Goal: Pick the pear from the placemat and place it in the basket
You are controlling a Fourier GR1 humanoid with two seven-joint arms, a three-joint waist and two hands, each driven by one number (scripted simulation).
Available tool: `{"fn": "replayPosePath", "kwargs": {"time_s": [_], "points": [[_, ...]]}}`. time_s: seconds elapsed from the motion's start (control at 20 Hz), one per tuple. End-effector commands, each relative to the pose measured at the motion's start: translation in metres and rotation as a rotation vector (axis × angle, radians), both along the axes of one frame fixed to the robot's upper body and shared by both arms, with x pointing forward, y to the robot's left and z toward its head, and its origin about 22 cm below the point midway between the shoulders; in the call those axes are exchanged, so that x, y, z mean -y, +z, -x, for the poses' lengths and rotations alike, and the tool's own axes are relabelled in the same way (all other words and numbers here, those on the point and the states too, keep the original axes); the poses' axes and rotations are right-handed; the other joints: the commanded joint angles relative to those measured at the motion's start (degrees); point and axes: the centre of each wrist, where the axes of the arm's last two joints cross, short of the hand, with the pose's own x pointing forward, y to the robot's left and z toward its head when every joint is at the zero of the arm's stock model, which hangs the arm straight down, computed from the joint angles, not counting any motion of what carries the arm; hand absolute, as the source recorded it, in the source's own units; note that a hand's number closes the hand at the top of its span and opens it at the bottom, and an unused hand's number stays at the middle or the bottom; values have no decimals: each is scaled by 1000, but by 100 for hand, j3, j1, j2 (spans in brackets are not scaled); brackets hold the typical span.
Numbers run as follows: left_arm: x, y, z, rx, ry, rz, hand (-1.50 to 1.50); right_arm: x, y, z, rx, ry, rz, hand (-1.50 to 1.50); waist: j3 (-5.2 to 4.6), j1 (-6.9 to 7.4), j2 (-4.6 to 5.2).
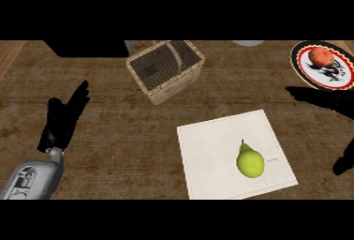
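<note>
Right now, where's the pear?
Head view: the pear lies on the white placemat, lower right of centre on the counter, below and right of the basket and left of the right hand.

A yellow-green pear with a dark stem (250, 161) lies on a pale square placemat (221, 140) spread over the brown wooden counter (124, 136). Beyond the mat stands a woven wicker basket (195, 70), tilted askew. At the far right a round black-rimmed plate (302, 70) carries an orange-red fruit (320, 56). The black left hand (63, 123) rests open at the left, fingers straight, apart from everything. The black right hand (319, 99) spreads open beside the plate, right of the mat
</note>
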Motion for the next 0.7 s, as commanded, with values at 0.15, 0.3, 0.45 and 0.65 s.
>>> {"fn": "replayPosePath", "kwargs": {"time_s": [0.15,0.3,0.45,0.65], "points": [[10,-16,-7,13,-1,5,0,-31,-32,0,-38,4,1,-150,-3,-19,2],[2,0,2,-7,12,2,0,-36,-44,-4,-38,21,-12,-150,0,8,-1],[0,-1,-23,-4,5,4,0,-46,-59,4,-18,18,-25,-150,-1,-28,4],[9,12,13,-2,1,-6,0,-50,-64,22,-14,11,-4,-150,-1,-11,-11]]}}
